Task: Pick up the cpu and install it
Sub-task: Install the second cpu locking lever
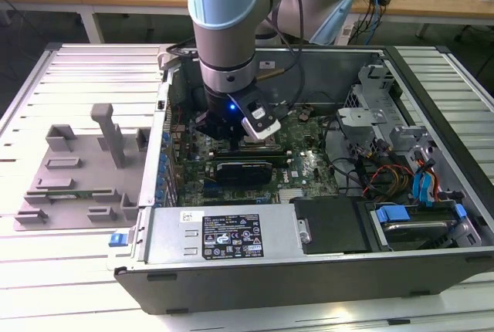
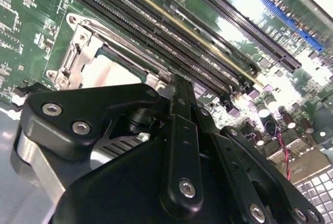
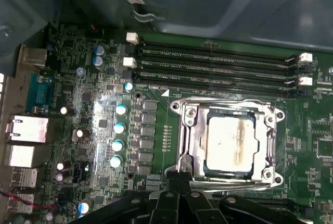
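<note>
Your cpu [image 3: 230, 143] sits in the socket frame [image 3: 190, 135]. The gripper [image 3: 179, 203] hovers beside it (its fingers are together).

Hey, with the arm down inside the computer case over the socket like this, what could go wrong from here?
The cpu appears to lie in the socket frame, with the gripper at the frame's edge. Any sideways push might shift the chip or stress the frame.

The memory slots run close beside the socket, so a stray move may strike them.

A red wire lies near the gripper and might snag.
</note>
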`<state>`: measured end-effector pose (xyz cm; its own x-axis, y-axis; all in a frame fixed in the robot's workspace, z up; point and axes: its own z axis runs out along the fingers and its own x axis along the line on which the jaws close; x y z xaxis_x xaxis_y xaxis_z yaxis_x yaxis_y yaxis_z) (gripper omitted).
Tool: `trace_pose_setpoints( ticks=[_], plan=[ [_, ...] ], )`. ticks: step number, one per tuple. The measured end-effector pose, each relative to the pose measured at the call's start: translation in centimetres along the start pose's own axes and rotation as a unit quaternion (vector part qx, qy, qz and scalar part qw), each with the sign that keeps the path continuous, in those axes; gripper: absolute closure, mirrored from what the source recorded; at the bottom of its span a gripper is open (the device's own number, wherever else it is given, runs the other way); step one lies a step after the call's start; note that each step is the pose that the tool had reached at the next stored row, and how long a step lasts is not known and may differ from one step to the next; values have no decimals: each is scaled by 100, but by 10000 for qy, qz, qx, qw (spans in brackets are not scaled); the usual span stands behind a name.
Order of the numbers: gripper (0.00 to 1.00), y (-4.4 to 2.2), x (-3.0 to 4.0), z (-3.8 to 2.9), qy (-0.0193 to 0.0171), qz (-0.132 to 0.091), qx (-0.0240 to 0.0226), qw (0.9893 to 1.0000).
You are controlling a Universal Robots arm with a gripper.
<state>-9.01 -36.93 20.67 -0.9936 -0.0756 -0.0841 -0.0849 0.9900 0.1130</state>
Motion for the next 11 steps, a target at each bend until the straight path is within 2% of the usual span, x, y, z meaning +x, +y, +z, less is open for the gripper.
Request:
trace_pose_setpoints(
  ticks=[3,6,7,8,10,11],
  plan=[
    [89,-3,23,33,-8,4,-59,10000],
    [89,-3,24,32,-8,5,-60,10000],
    [89,2,20,-21,-7,6,-60,10000],
    [89,13,12,-106,-8,6,-60,10000],
    [89,50,-16,-439,-8,5,-60,10000],
    [89,55,-22,-479,-8,6,-60,10000]
  ],
)
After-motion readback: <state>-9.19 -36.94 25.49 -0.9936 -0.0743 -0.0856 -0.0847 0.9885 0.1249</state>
